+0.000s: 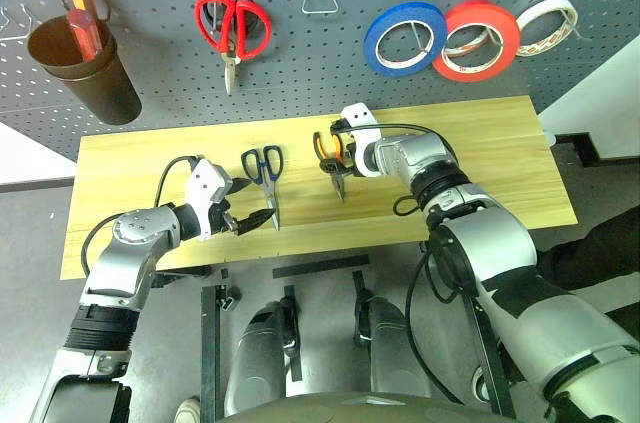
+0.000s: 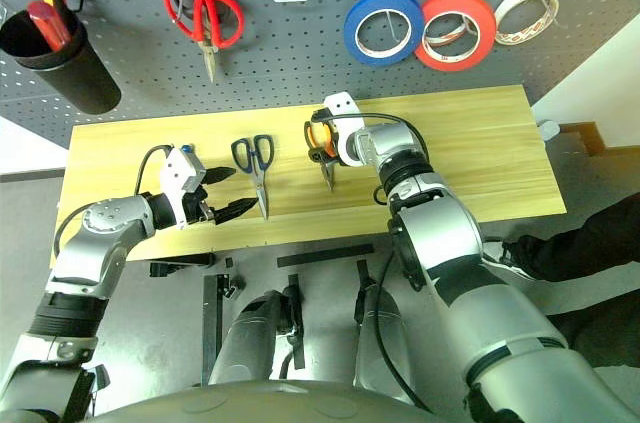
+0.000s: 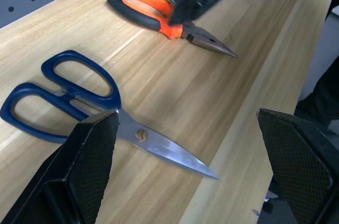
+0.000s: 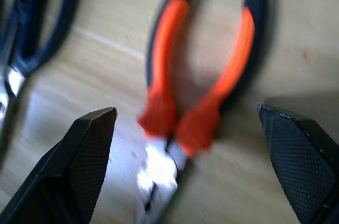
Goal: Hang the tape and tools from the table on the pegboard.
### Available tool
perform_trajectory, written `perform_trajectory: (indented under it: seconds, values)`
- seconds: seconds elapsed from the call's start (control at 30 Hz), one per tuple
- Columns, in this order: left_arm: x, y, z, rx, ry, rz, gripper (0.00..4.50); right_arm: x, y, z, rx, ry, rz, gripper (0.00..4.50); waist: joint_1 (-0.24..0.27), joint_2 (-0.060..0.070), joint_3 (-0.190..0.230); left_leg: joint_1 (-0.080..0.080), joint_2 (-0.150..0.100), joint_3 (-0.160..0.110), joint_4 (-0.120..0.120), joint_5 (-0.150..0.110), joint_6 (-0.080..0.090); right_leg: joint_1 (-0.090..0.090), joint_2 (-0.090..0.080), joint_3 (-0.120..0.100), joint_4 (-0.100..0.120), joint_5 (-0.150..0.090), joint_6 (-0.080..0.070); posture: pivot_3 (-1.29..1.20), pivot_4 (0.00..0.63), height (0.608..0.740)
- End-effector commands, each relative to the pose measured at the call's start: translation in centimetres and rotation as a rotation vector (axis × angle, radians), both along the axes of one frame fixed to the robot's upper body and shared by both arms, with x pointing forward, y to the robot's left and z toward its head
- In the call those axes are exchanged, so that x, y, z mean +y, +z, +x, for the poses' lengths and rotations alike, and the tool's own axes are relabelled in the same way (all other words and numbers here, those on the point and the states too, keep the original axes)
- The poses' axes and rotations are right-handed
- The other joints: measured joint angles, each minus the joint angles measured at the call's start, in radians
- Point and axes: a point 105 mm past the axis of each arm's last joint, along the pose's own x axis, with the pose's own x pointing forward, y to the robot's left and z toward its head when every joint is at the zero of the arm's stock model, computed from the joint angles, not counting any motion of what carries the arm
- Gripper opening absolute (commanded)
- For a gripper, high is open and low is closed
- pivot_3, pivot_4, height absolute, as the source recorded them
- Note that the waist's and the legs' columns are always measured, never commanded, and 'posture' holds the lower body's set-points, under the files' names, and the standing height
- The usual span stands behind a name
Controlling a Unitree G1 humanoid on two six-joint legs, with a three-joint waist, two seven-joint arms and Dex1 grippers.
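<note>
Blue tape [image 1: 404,38] already hangs on the pegboard [image 1: 300,63], while pliers [image 4: 196,97] lie on the table [image 1: 480,163] just under my wide-open, empty right gripper [image 4: 185,144], scissors [image 3: 79,102] beneath my open, empty left gripper [image 3: 185,181], both unhung.

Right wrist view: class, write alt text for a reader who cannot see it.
Orange-and-black pliers lie on the wooden table, framed between the two wide-open black fingers of the right gripper. The dark blue handles of the scissors lie beside them.
</note>
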Motion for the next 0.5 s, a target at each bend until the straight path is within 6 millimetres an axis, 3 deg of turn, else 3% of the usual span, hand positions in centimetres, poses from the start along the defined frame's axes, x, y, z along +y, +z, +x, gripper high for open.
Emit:
perform_trajectory:
  seconds: [0.03,0.5]
  values:
    - [0.5,0.7,-0.5,-0.024,0.014,-0.002,4.36,1.2,0.9,0.2,-0.040,0.019,0.001,4.47,0.008,0.000,0.000,0.000,0.000,0.000,0.000,0.000,0.000,0.000,0.000,0.000,0.000,0.000,0.000,0.12,0.439,0.732]
    - [1.3,0.3,-0.8,-0.034,0.043,0.019,4.36,2.0,-1.0,-0.2,-0.076,0.081,-0.170,4.47,0.014,0.000,0.001,-0.002,0.000,0.002,-0.001,0.000,0.000,-0.003,0.000,0.000,0.000,0.000,0.000,0.14,0.423,0.732]
